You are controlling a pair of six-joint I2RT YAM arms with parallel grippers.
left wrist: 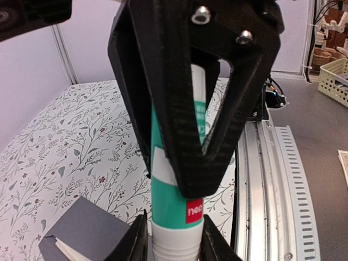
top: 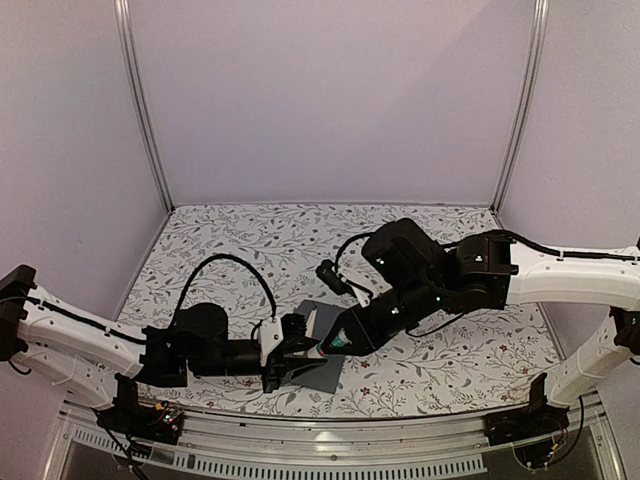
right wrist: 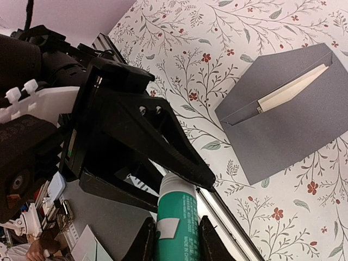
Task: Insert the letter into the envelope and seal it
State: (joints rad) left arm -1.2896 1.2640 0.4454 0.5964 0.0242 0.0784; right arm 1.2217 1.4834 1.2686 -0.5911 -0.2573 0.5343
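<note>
Near the middle of the tabletop's (top: 250, 240) near edge, over its floral cloth, both arms met. The left arm (top: 70, 335) reached in low from the near left corner and the right arm (top: 570, 275) bent in from the right edge, so their wrists faced one another well above the paper.

Under them lay the dark grey envelope (right wrist: 293, 136), flat on the cloth and close to that near edge. Its flap was not pressed down. The mouth gaped and the pale edge of the letter (right wrist: 291, 89) showed in the slot, so the letter sat inside the envelope and, by my reading, only the sealing was left.

Between the wrists hung a teal-and-white tube (left wrist: 168, 209), clear of the cloth and well above the envelope. It was probably glue for the flap, though its print was too small to confirm that. The tube had a tool at each end, which suggested either a handover or a cap being pulled off, with one side steadying it for the other.

The right tool (right wrist: 178, 242) was clamped on the tube's teal body, with a finger tight against each side. The left tool (left wrist: 175, 247) flanked the white end; whether its fingers pressed the tube or stood slightly off it, I could not tell.
</note>
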